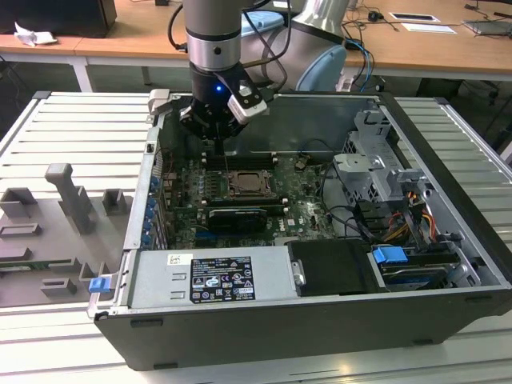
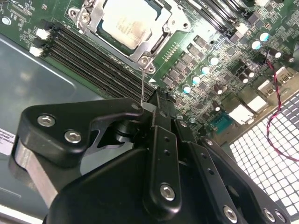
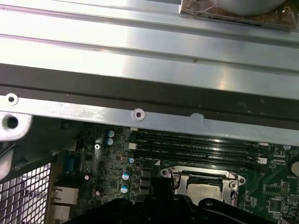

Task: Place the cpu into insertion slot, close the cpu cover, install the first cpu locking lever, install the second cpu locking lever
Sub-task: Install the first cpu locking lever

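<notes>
Four black memory slots [image 2: 88,58] beside my cpu cover [image 2: 100,25], cpu [image 2: 124,21] seated beneath, my gripper [image 2: 156,100] pinched shut on nothing.

Above the cpu cover [image 1: 243,184]: open, I can drop in.
Behind me: case wall [image 3: 140,88] close by.
Exterior view's right: cables [image 1: 352,216] and drive cage [image 1: 376,160] crowd in.

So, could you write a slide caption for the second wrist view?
Gripper beside the memory slots, near the cpu seated under its cpu cover.
</notes>
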Robot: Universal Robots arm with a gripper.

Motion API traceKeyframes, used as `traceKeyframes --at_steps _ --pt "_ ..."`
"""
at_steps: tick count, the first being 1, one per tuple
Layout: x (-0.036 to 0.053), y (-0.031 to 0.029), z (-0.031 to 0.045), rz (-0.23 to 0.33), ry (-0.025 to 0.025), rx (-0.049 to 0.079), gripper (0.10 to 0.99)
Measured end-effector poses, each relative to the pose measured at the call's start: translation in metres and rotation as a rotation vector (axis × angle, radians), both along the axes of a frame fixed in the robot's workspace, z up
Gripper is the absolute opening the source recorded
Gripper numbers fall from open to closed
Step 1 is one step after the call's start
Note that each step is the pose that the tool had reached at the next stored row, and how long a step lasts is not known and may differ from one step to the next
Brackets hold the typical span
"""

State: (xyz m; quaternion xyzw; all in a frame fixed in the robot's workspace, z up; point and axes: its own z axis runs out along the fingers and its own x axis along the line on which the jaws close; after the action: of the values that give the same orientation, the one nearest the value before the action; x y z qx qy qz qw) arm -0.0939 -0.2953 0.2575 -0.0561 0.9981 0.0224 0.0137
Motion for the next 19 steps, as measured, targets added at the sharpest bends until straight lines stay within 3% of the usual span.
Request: traceKeyframes --at_steps 19 --pt "0.0091 0.0 -0.0005 -0.001 0.0 0.0 0.106"
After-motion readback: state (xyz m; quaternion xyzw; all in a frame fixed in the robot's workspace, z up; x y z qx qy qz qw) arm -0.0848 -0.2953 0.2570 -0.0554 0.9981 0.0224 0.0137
